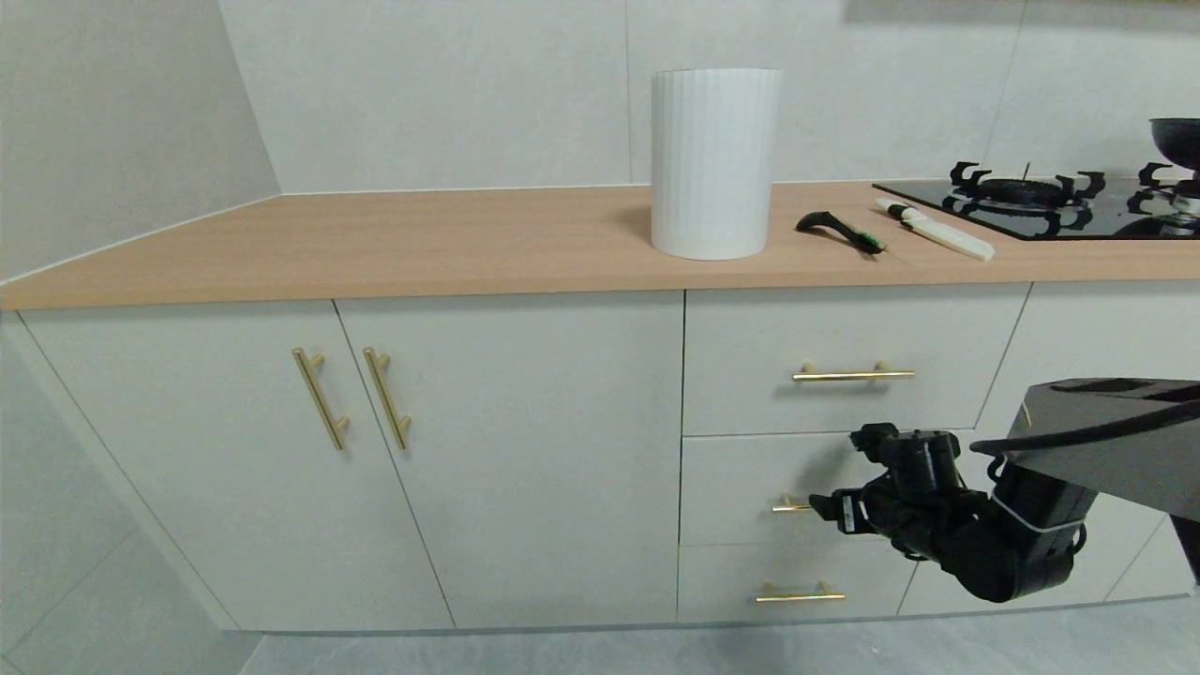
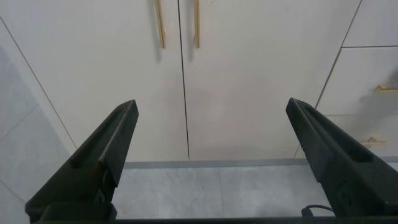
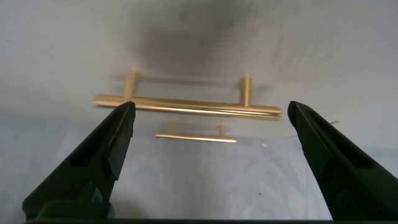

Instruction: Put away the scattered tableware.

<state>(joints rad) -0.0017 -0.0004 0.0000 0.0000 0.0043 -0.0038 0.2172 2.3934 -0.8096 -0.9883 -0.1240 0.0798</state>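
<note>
On the wooden counter (image 1: pixel 422 239) lie a black peeler with a green tip (image 1: pixel 841 231) and a white knife with a black band (image 1: pixel 933 229), both to the right of a tall white ribbed container (image 1: pixel 715 161). My right gripper (image 1: pixel 839 473) is down in front of the drawer stack, open, close to the middle drawer's brass handle (image 1: pixel 790 507). In the right wrist view that handle (image 3: pixel 186 107) runs across between the spread fingers of the gripper (image 3: pixel 209 109), with nothing held. My left gripper (image 2: pixel 211 106) is open and empty, low before the two cabinet doors (image 2: pixel 249 81).
A black gas hob (image 1: pixel 1041 202) sits at the counter's right end, just past the knife. Three drawers stack under the counter, with a top handle (image 1: pixel 853 375) and a bottom handle (image 1: pixel 800 594). Double doors with brass handles (image 1: pixel 352 398) are to the left. Grey floor (image 2: pixel 205 193) lies below.
</note>
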